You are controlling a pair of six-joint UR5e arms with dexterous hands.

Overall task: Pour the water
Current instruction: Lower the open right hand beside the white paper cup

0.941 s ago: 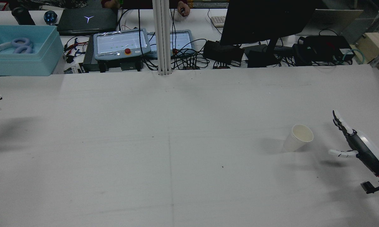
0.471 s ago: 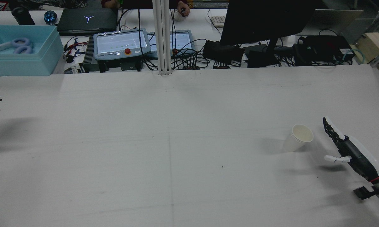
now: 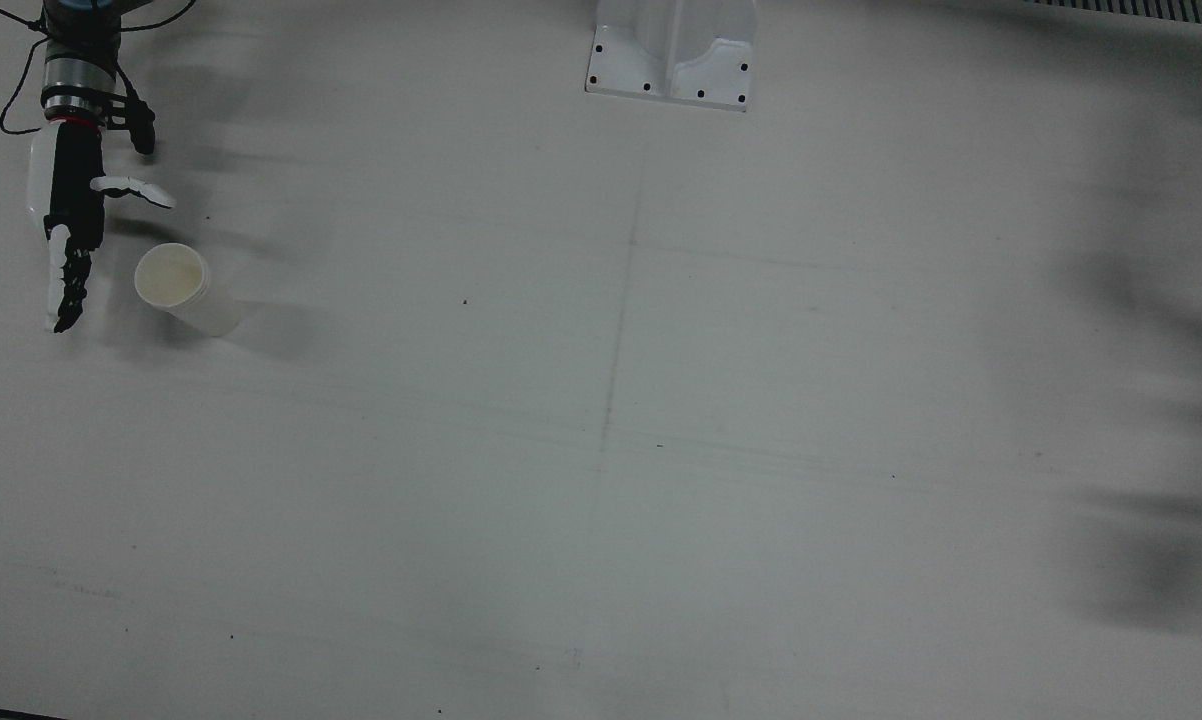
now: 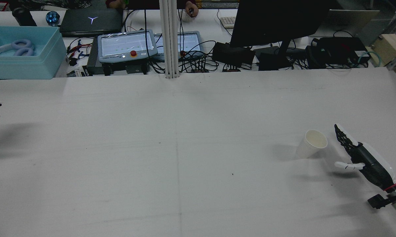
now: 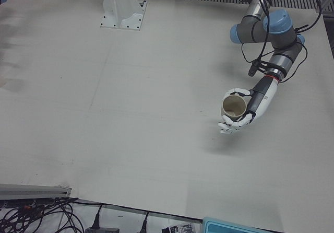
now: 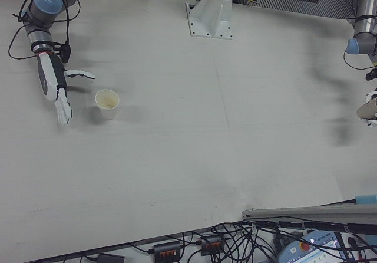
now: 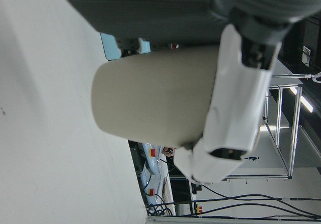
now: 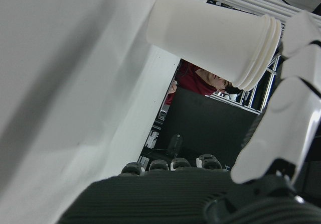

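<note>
Right hand (image 4: 359,156) is hovering spread wide and empty just beside the white paper cup (image 4: 311,144), fingers stretched along its far side and the thumb jutting out on the near side, not yet touching it. That cup is standing upright on the table (image 4: 184,148), and every other thing sits well away from it: the left hand (image 5: 241,110) is working far off across the table from the cup, wrapped around a second, tan cup (image 5: 233,107) and holding it off the surface with the mouth facing up.

Judging by its look, the white cup is light, thin-walled and easy to crush or knock over, and it appears to be several cups nested together, so a gentle wrap around the middle of the wall, below the rolled rim, seems the safest hold; a firm squeeze near the rim could buckle it.

Compared with the earlier rear pictures, the right hand is sitting lower and nearer the white cup, while the cup itself has not shifted
</note>
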